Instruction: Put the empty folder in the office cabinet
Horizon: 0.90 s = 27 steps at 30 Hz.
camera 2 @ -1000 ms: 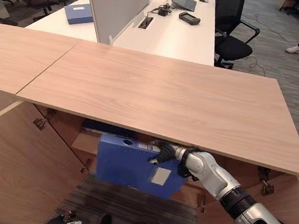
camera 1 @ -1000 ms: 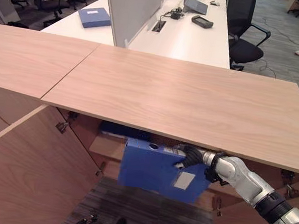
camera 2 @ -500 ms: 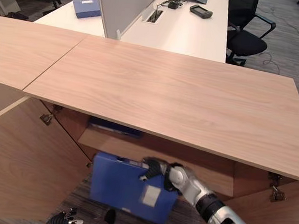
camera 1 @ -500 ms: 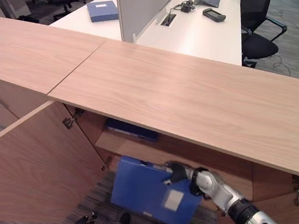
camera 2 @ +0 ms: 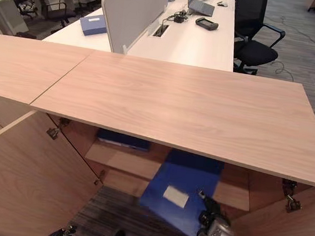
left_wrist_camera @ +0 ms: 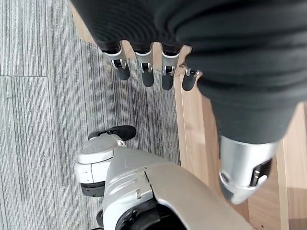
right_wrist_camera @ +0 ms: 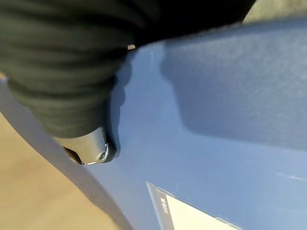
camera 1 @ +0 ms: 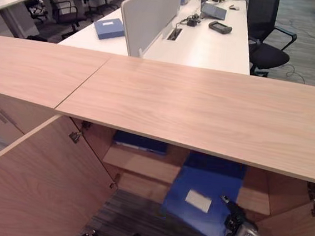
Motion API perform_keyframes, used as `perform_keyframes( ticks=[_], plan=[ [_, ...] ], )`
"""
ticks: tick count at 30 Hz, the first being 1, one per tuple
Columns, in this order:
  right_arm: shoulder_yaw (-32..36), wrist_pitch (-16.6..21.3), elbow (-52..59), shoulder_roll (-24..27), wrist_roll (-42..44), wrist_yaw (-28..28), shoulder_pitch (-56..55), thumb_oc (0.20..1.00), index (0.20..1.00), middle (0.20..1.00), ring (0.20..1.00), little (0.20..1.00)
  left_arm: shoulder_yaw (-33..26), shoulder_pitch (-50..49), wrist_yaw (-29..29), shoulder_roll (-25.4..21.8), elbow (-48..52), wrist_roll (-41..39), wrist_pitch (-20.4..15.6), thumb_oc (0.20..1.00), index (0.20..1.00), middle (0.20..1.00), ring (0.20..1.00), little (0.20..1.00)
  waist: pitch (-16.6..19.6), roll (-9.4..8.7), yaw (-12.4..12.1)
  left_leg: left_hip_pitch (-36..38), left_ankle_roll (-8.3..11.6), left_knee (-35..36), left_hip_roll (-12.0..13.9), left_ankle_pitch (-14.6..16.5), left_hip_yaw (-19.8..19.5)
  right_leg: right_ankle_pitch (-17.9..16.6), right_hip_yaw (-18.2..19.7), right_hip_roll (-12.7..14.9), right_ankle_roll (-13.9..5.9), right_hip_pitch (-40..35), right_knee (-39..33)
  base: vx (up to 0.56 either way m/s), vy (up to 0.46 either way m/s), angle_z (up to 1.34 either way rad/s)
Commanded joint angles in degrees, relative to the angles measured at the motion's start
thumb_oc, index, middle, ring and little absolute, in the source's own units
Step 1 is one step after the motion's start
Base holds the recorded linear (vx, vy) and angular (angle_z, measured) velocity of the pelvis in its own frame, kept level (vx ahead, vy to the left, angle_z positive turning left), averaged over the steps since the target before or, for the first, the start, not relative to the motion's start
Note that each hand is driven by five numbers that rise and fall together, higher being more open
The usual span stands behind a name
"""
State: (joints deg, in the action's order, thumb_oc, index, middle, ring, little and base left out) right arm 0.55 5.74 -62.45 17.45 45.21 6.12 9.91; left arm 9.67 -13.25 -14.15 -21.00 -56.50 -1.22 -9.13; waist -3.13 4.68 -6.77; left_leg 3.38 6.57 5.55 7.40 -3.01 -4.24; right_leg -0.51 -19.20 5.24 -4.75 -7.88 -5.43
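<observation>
**At the open cabinet: folder leaning into the upper compartment**

Nearest, the left hand (left_wrist_camera: 153, 72) is seen over carpet, fingers straight and empty. The right hand (camera 1: 235, 221) holds the blue folder by its right edge. Beyond, the folder slants into the cabinet (camera 1: 203, 111).

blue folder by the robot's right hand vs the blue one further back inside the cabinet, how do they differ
The blue folder at the right hand slants, its near end sticking out of the cabinet over the carpet; the darker folder lies flat on the shelf, fully inside. The near one shows its broad face with a white label; the back one shows just an edge under the cabinet top. Both are blue.
</observation>
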Motion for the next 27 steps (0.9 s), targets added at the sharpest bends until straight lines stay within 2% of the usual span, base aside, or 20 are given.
perform_keyframes(
  ticks=[1,7,8,12,15,18,19,23,27],
  plan=[
    [1.96,3.84,2.95,-2.18,8.91,0.07,6.92,0.200,0.200,0.200,0.200,0.200,2.60,2.11,0.64,-4.14,-1.09,1.02,-0.84,1.000,1.000,1.000,1.000,1.000,-2.18,-2.95,-1.50,3.30,2.00,-2.27,2.40,5.99,0.26,5.13,2.04,3.10,-3.86,-1.83,3.26,0.00,0.000,0.00],
    [7.05,5.85,-0.58,-4.95,20.18,-3.20,8.78,0.200,0.200,0.200,0.200,0.200,5.16,1.71,1.53,-3.51,0.65,1.56,-1.22,1.000,1.000,1.000,1.000,1.000,-2.19,-2.44,-1.54,3.42,2.13,-2.33,2.41,6.26,0.34,5.33,2.11,3.02,-3.92,-1.94,3.26,0.00,0.000,0.00],
    [9.38,5.09,-1.92,-4.43,22.69,-3.62,10.12,0.200,0.200,0.200,0.200,0.200,4.08,0.54,2.22,-2.80,-0.71,1.52,-1.07,1.000,1.000,1.000,1.000,1.000,-2.31,-2.31,-1.93,3.20,2.09,-2.53,2.38,6.28,0.12,5.49,2.03,3.00,-3.88,-1.96,3.29,0.00,0.000,0.00],
    [10.37,6.81,-4.02,-3.83,23.75,-5.86,13.18,0.200,0.200,0.200,0.200,0.200,5.02,-0.96,3.59,-1.35,-1.84,1.77,-0.84,1.000,1.000,1.000,1.000,1.000,-2.92,-1.87,-2.70,2.52,2.07,-2.73,2.25,6.14,-0.20,5.40,1.72,3.09,-3.93,-1.55,3.37,-0.01,-0.002,0.01],
    [13.04,9.64,-5.37,0.08,27.43,-9.71,21.43,0.200,0.200,0.200,0.200,0.200,7.97,-0.68,5.02,-1.89,0.83,1.67,-1.39,1.000,1.000,1.000,1.000,1.000,-4.38,-0.54,-4.53,0.35,2.23,-2.74,1.79,5.46,-1.22,4.99,1.04,3.46,-4.27,-0.10,2.96,-0.07,0.007,0.04],
    [14.59,10.55,-6.52,4.55,29.98,-11.02,27.13,0.200,0.200,0.200,0.200,0.200,9.48,-0.10,5.96,-2.65,2.09,0.70,-1.69,1.000,1.000,1.000,1.000,1.000,-5.60,0.80,-5.82,-2.06,2.30,-2.52,1.12,4.53,-2.28,4.56,-0.05,3.94,-4.59,1.53,2.59,-0.07,0.028,0.19],
    [14.61,10.53,-6.72,4.77,30.03,-11.00,27.37,0.200,0.200,0.200,0.200,0.200,9.57,0.05,5.97,-2.61,2.12,0.67,-1.68,1.000,1.000,1.000,1.000,1.000,-5.61,0.86,-5.85,-2.22,2.29,-2.51,1.09,4.46,-2.35,4.52,-0.12,3.96,-4.60,1.65,2.58,-0.06,0.038,0.23],
    [14.52,10.98,-9.26,11.79,30.58,-12.47,33.83,0.200,0.200,0.200,0.200,0.200,12.38,0.51,6.14,-3.85,3.27,1.33,-2.19,1.000,1.000,1.000,1.000,1.000,-6.25,2.50,-7.36,-4.88,2.49,-1.44,0.39,2.99,-3.54,3.73,-1.77,4.60,-5.09,3.40,1.70,-0.02,0.032,0.18],
    [14.23,10.80,-10.49,16.45,30.38,-13.12,37.10,0.200,0.200,0.200,0.200,0.200,13.69,0.47,6.05,-4.60,4.53,1.80,-2.66,1.000,1.000,1.000,1.000,1.000,-6.47,3.39,-8.41,-6.52,2.63,-1.31,-0.14,2.46,-4.17,3.51,-2.63,4.98,-5.35,4.47,1.57,-0.01,0.014,0.05]
  ],
)
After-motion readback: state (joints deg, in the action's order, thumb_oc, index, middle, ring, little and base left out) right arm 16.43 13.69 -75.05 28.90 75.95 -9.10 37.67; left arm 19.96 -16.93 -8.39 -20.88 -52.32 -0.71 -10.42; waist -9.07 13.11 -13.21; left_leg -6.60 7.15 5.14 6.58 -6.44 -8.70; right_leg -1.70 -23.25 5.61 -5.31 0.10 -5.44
